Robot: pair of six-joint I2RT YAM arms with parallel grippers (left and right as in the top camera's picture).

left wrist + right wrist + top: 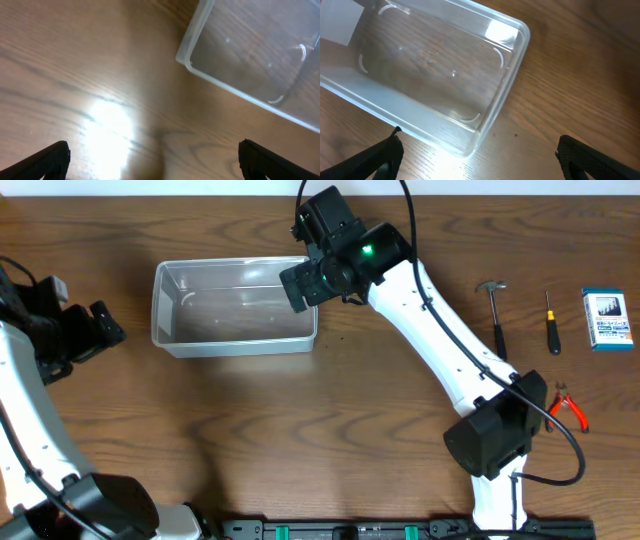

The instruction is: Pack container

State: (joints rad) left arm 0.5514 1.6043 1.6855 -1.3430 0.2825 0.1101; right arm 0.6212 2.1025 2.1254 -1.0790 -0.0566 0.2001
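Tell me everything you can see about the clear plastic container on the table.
The container is a shallow, see-through plastic bin, rectangular with rounded corners and a thick rim. It sits upright on the wooden table, left of centre. It is empty; wood grain shows through its base. The right tool hangs open above its right end; nothing but the table seems to touch it.

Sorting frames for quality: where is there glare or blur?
Left wrist: soft and slightly blurred, with a bright glare patch on the table beside the container. Right wrist: sharper, with glare on the container's far corner rim. Overhead: even light, crisp.
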